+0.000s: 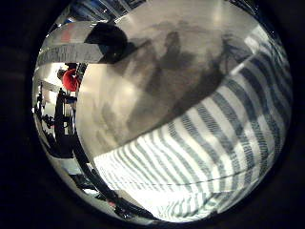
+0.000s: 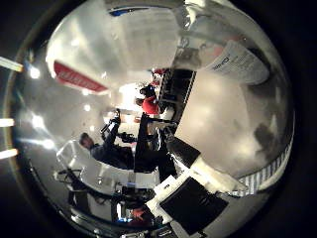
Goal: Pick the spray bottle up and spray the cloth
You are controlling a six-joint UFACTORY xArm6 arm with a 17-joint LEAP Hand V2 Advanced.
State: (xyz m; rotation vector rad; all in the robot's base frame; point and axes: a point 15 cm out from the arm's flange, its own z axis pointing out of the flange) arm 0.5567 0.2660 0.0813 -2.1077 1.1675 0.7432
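White and black parts of the hand reach into the thumb-side view, but too little shows to tell whether the fingers are straight or curled, and nothing is seen held in them. A striped cloth, grey bands on white, lies spread on the pale table and runs up to one table edge; its far parts are cut off by the view's rim. At another edge of the table stands a clear spray bottle with a printed label and a dark end, well apart from the cloth; its shape is hard to make out. Soft shadows fall across the bare tabletop beside the cloth. Beyond the table the room is dim, with bright ceiling lights and dark equipment.
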